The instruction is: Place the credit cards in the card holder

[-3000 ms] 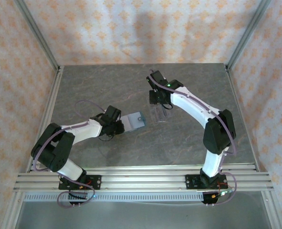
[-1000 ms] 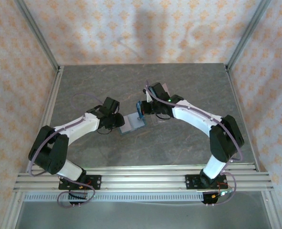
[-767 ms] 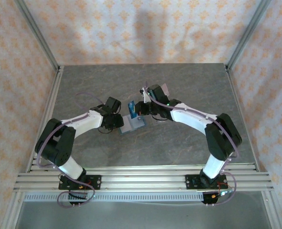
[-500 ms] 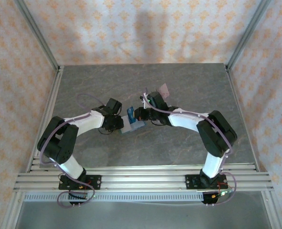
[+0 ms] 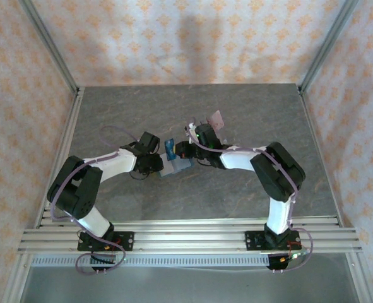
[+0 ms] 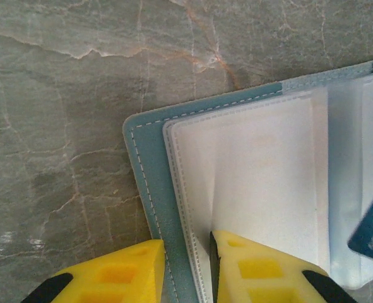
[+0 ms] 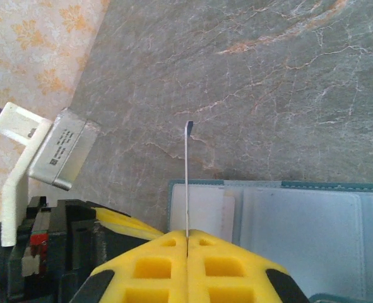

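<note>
Teal with pale stitching: that is the border my left jaws stand part open around. In the left wrist view my two yellow fingers stand at the bottom edge with only a narrow gap between them, and the holder's border runs straight into that gap. The holder lies open on the grey marbled counter with its white and clear sleeves facing up, and the frame cuts off its right part. At the lower right a corner of the blue card, printed with pale digits, overlaps the clear sleeve. The rest of it is out of frame, and I cannot tell whether the corner touches the sleeve or hangs above it.

My right jaws are pressed fully together on that card. In the right wrist view it shows edge-on, a thin pale upright line with a dark tip, rising from between the yellow fingers. The open holder lies at the lower right, partly hidden behind them.

From above, both wrists meet just left of centre with the holder low between them and the blue card standing over its upper left edge. The pink card sits tilted up and to the right, well apart from the holder. What props it up is too small to make out.
</note>
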Controlling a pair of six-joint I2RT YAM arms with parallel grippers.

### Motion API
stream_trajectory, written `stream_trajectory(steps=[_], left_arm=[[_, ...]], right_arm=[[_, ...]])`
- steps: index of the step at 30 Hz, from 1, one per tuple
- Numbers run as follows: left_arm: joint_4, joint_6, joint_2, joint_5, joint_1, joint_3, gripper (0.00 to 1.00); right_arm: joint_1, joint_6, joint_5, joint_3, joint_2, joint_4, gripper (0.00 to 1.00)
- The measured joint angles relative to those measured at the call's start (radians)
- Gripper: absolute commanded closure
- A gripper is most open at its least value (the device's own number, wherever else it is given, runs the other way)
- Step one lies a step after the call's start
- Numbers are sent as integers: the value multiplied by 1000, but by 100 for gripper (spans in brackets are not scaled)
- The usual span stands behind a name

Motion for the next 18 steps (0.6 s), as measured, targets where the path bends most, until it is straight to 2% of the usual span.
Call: stream_trajectory(steps=[18], left_arm=[[12,0,-4,0,0,-8,74]], right_arm=[[-12,18,-26,-3,65,70,100]])
